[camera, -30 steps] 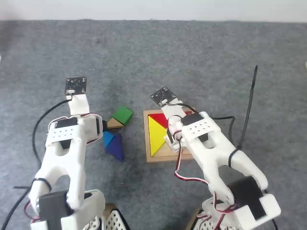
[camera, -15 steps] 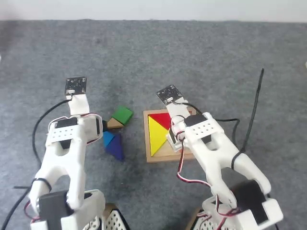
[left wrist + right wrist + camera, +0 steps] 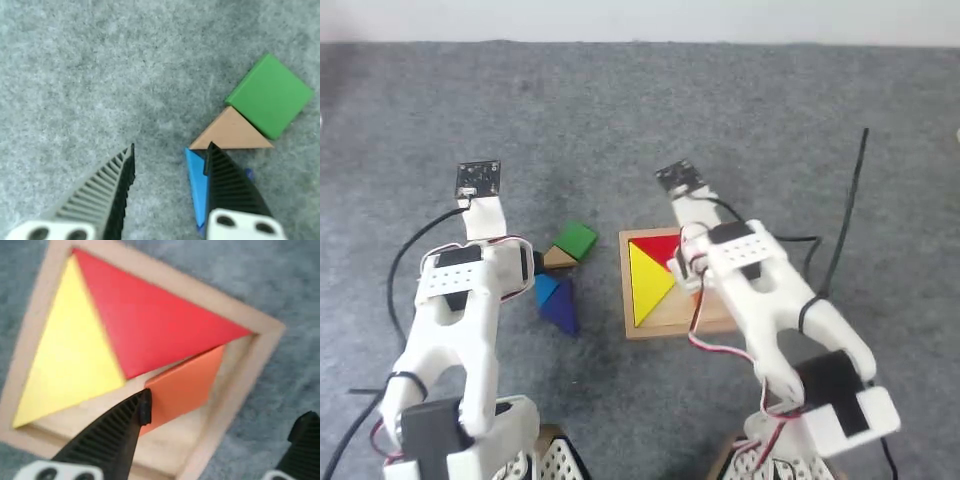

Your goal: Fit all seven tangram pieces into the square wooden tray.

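Since a second before, the right gripper [image 3: 225, 412] had been shifted farther back over the tray [image 3: 260, 355], fingers apart. Yellow [image 3: 70, 355], red [image 3: 150, 325] and orange [image 3: 185, 385] pieces were seated inside. The left gripper [image 3: 171, 149] (also spread) was held beside the blue [image 3: 196, 185], tan [image 3: 231, 134] and green [image 3: 270, 95] pieces.

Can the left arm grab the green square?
Probably yes. The left hand is open near the green square, with nothing on top of it; only the tan triangle lies between.

open carpet [image 3: 620, 130] rings the loose pieces [image 3: 560, 280]; the right arm [image 3: 760, 295] overhangs the tray [image 3: 624, 290].
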